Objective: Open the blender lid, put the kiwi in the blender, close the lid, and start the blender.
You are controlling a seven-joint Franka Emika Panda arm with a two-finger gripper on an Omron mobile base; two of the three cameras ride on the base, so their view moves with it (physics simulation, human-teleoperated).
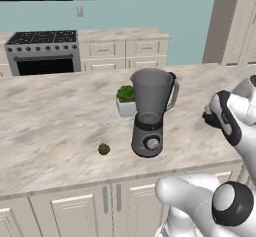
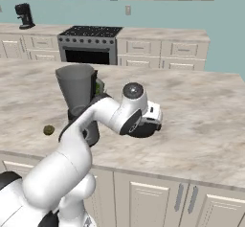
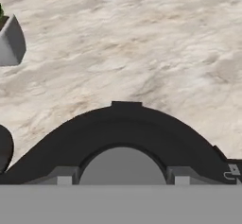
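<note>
The fingers [image 2: 152,120] pinch the blender lid [image 3: 123,128], low over the surface [image 2: 201,125]; lay it flat, well apart from the kiwi [image 1: 104,149].

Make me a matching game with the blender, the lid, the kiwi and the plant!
Things:
1. blender
2. lid
3. kiwi
4. plant

Places or states:
A. in a white pot just behind the blender
B. off the jar, down by the gripper, to the right of the blender
C. lying on the counter, left of the blender base
D. standing upright with its jar open at the top

Pairs: 1-D, 2-B, 3-C, 4-A
</note>
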